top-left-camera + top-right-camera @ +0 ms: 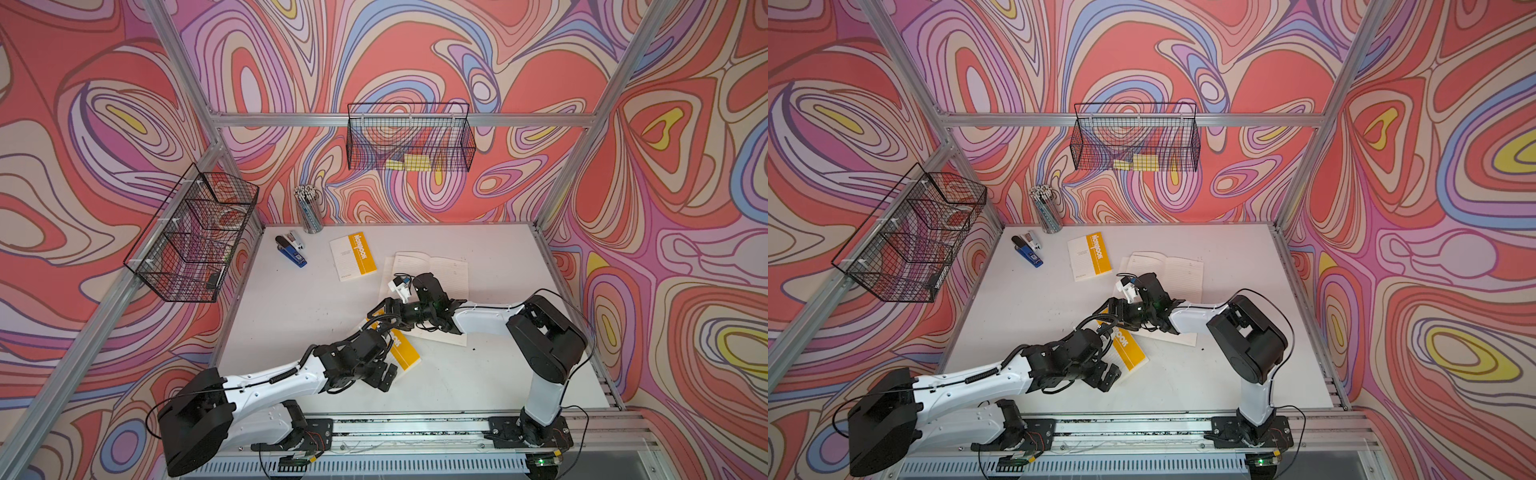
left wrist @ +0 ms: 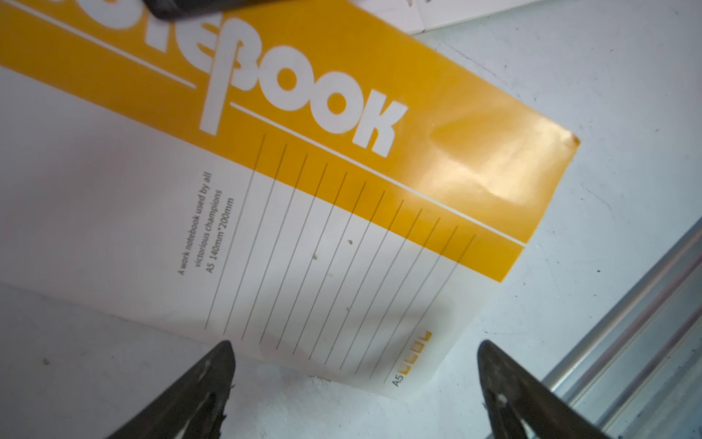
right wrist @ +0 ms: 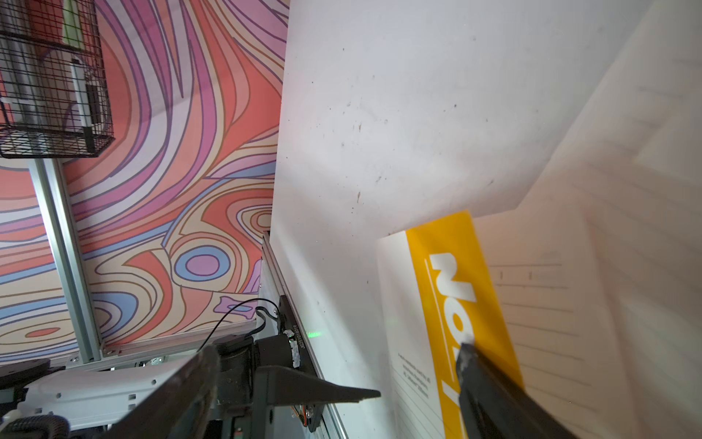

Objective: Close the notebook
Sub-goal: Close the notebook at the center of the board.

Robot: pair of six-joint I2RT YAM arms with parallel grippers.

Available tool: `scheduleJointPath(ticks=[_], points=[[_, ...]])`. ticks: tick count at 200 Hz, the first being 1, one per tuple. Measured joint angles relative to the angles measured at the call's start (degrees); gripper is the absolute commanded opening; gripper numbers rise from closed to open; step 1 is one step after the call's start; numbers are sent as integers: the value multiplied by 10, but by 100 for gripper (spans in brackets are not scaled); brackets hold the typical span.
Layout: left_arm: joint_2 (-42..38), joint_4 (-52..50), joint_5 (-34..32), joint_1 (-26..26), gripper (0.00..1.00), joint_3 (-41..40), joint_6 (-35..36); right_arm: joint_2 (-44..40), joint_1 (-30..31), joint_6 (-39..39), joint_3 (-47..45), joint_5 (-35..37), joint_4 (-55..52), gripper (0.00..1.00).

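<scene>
Left wrist view: the left end effector (image 2: 353,344) is seen spread wide with nothing gripped, hung over a shut yellow notebook (image 2: 342,171) on the bench (image 2: 569,76). In both top views the open notebook (image 1: 432,270) is found lying flat mid-bench, pages up, partly covered by the right arm (image 1: 482,322). The right end effector (image 3: 340,349) is parted too, nothing held.
</scene>
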Motion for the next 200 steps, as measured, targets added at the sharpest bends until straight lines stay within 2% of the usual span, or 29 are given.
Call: scheduleJointPath(ticks=[23, 46, 68, 90, 118, 149, 200], points=[[-42, -1, 15, 0, 100, 0, -18, 14, 0, -5, -4, 3, -4, 99], [-38, -3, 36, 0, 100, 0, -35, 24, 0, -13, -6, 4, -12, 98], [-19, -3, 57, 3, 84, 0, -60, 27, 0, -19, -7, 7, -16, 98], [-23, 11, 70, 21, 79, -13, -92, 27, 0, -24, -14, 12, -15, 98], [-59, 33, 67, 40, 72, -75, -160, 27, 0, -26, -26, 12, -7, 98], [-104, 50, 48, 44, 71, -123, -229, 27, 0, -26, -30, 11, 3, 98], [-159, 81, 9, 57, 72, -155, -297, 27, 0, -26, -35, 11, 12, 98]])
